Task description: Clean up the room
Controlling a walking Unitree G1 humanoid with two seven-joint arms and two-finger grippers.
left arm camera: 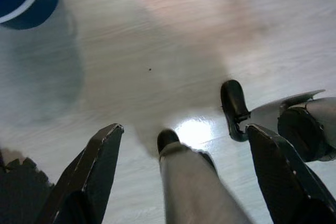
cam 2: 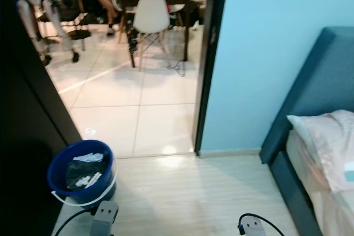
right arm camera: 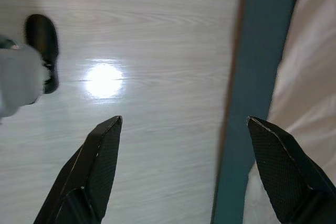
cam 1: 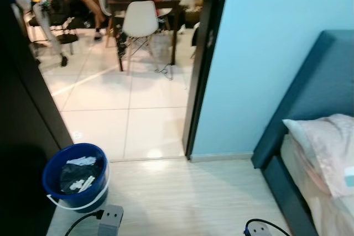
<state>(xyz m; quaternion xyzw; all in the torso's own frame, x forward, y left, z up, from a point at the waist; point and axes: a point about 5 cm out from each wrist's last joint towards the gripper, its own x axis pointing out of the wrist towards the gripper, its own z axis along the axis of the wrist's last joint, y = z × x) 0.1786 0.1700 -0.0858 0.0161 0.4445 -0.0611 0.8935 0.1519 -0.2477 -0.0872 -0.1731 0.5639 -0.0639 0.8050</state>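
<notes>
One blue bucket [cam 1: 76, 176] near left; one bed [cam 1: 310, 153] right; two grippers [left arm camera: 184, 145] [right arm camera: 184, 135] spread wide, holding nothing.

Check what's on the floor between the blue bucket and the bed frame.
Nothing lies between the blue bucket and the bed frame: just bare pale wood-look floor, seen in both eye views. Both hands hang open over it.

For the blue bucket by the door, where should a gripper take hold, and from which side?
Probably the white wire handle, which hangs down against the front wall of the bucket. Come from above on the near side and hook under it. The round, wide body looks too broad to pinch, and trash fills the inside.
</notes>
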